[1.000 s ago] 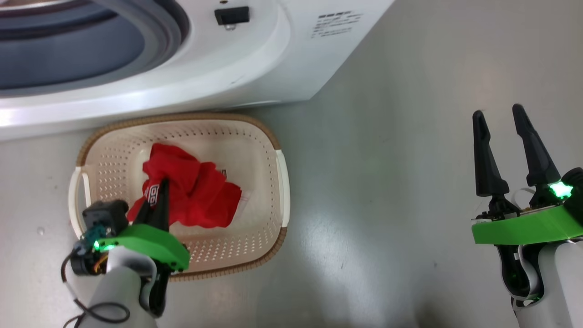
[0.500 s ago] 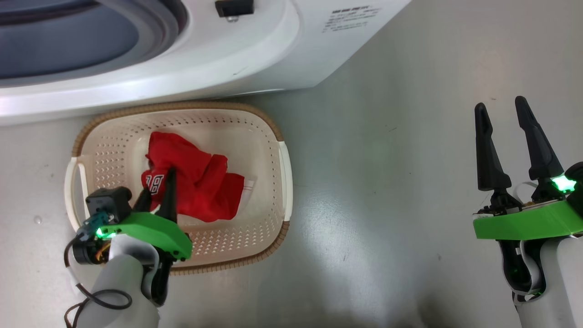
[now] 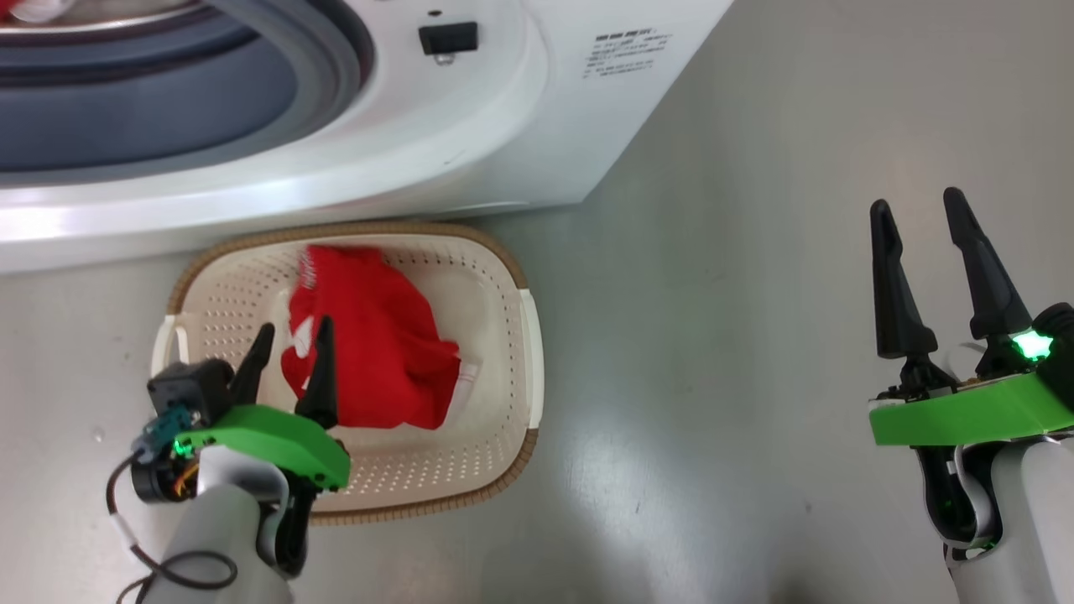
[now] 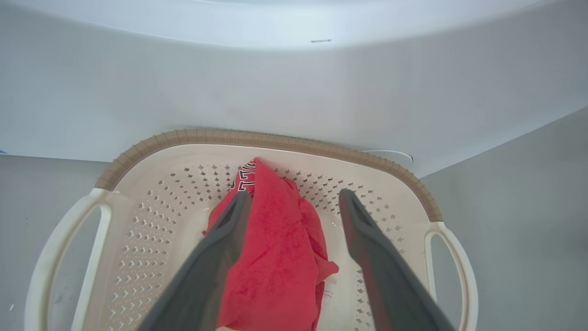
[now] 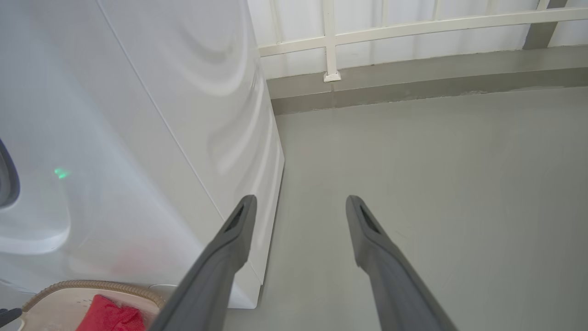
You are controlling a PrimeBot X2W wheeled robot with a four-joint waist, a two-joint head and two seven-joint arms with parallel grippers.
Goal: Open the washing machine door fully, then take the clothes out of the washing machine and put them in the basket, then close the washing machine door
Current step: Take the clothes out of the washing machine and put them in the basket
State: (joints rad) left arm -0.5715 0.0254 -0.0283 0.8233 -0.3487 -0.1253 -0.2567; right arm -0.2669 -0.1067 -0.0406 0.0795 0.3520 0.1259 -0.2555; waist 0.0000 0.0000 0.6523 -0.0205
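Note:
The white washing machine (image 3: 470, 134) spans the top of the head view, its grey gasket (image 3: 323, 50) ringing the open mouth; the washing machine door is out of view. On the floor against its front stands the cream basket (image 3: 530, 352), with red clothes (image 3: 377, 352) lying inside, blurred. My left gripper (image 3: 294, 329) hangs open over the basket's left half. In the left wrist view it (image 4: 295, 194) straddles the red clothes (image 4: 275, 248) above the basket (image 4: 275, 137), and the left finger overlaps the cloth. My right gripper (image 3: 916, 201) is open, empty and far right.
A black latch socket (image 3: 448, 38) and a printed label (image 3: 625, 50) sit on the machine's front. Bare grey floor (image 3: 713, 377) stretches between the basket and my right arm. The right wrist view shows the machine's side (image 5: 183, 115) and a white railing (image 5: 330, 41) along the far wall.
My left gripper has opened and let go of the red garment, which has dropped into the basket. The head camera has shifted a little. The right arm stays put.

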